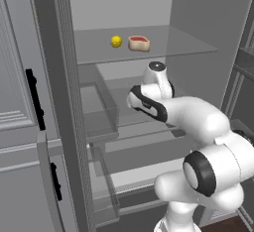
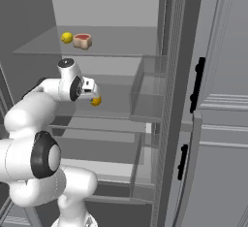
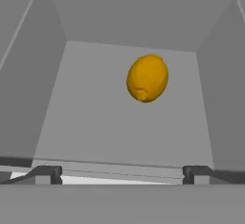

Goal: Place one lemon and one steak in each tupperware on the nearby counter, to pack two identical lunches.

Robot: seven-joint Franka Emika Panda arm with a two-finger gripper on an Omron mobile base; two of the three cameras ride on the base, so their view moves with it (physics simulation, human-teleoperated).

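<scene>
Nearest the hand camera: two dark fingertips (image 3: 47, 174) set wide apart at the bottom corners, jaws fully open and holding nothing. Just beyond them, a lemon (image 3: 147, 78) lying on the pale grey floor of a fridge shelf (image 3: 95, 122), toward the back and a little right of centre between the jaws, apart from the shelf walls on every side. Orange-yellow, egg-shaped, smooth, slightly dimpled at the lower end; long axis running roughly away from the camera. Seen from the right base camera as a small orange spot (image 2: 96, 101) just past the gripper (image 2: 92, 94), on the middle shelf of the open fridge. One shelf up, on the glass shelf (image 1: 188, 47), a second lemon (image 1: 116, 41), paler yellow, just beside a raw steak (image 1: 139, 43), pink-red with a pale fat rim; both untouched and well above the hand. White arm (image 1: 198, 122) reaching forward into the fridge between the open doors. Step in hand, judged from this: approach to the first lemon, grasp not yet made. Next move likely calls for easing forward and slightly right so the fruit sits between the fingers, then closing across its narrow width. Round, smooth skin likely to roll or slip if pinched off-centre. Tupperware and desk out of frame, so packing apparently not begun.
</scene>
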